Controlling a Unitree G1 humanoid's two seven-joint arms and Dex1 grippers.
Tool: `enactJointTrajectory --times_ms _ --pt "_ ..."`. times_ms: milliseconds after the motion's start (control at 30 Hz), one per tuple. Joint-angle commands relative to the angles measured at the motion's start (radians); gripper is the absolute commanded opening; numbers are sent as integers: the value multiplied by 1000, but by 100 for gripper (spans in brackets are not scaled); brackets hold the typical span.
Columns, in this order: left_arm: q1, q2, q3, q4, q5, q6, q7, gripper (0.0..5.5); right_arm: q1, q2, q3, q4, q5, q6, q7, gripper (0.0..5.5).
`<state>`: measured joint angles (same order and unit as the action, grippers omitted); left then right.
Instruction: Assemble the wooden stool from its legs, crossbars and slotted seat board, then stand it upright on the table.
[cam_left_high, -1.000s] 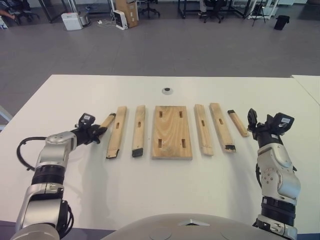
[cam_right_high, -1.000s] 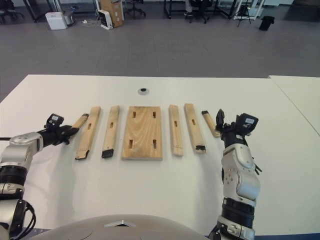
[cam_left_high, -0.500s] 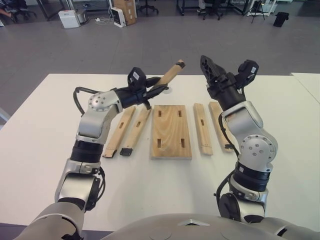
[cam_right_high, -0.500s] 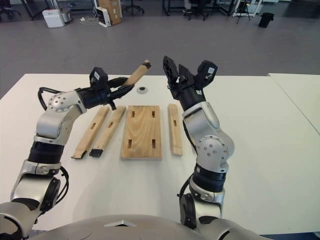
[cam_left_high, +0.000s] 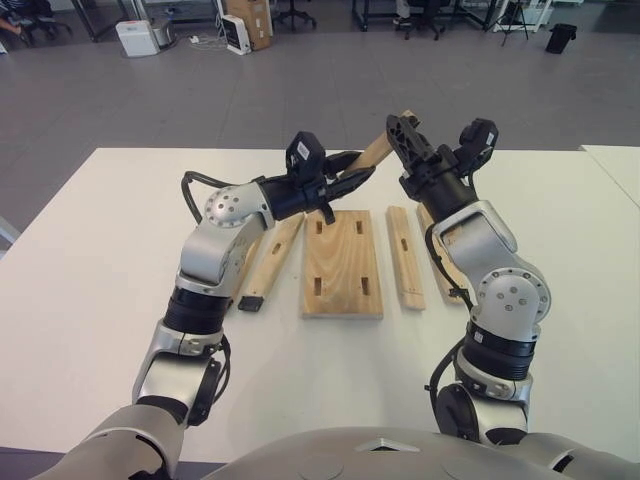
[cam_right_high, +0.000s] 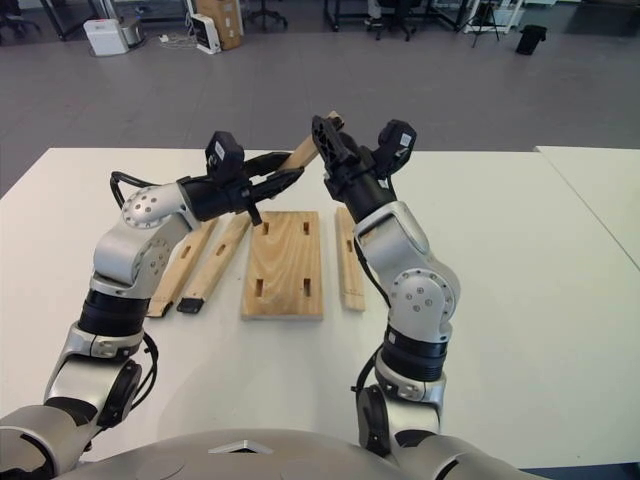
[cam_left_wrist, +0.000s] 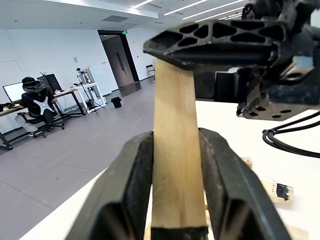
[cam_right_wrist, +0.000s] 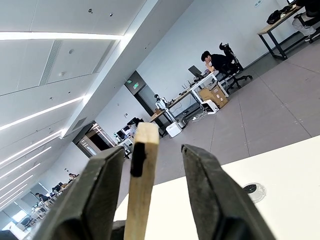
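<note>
Above the far edge of the seat board (cam_left_high: 343, 263), which lies flat on the table (cam_left_high: 100, 300) with its slots facing up, the left gripper (cam_left_high: 352, 176) pinches one end of a short crossbar (cam_left_high: 380, 150) and holds it slanted in the air. The right gripper (cam_left_high: 405, 135) has its fingers spread either side of the crossbar's free end, not closed on it, apparently ready to take the piece over. Legs (cam_left_high: 404, 258) lie flat on both sides of the seat board, not yet fitted.
</note>
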<state>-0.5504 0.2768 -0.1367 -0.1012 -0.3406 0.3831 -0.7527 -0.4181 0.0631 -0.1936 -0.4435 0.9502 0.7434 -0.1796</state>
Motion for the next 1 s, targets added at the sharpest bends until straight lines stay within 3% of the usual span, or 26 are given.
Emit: enactJointTrajectory --times_ms 33,233,433,533,633,833,1000 --pt "23 1 -15 -9 8 -1 3 129 -18 -8 -2 12 27 12 -15 150" --pt "29 -2 -11 1 13 -16 15 129 -20 -27 -4 22 43 9 -20 43" --pt "16 -35 26 33 18 -62 74 129 -18 -43 0 30 34 6 -15 42" --pt "36 -54 64 49 -17 -51 81 202 -16 -77 -2 32 -45 -25 -29 42" --pt "69 -41 69 71 15 -62 98 244 16 -212 33 66 -289 -84 -32 42" --pt "111 -55 85 81 39 -74 177 249 160 -279 149 218 -567 -239 59 42" --pt "130 -79 83 80 53 -62 231 249 169 -216 165 263 -604 -283 103 42"
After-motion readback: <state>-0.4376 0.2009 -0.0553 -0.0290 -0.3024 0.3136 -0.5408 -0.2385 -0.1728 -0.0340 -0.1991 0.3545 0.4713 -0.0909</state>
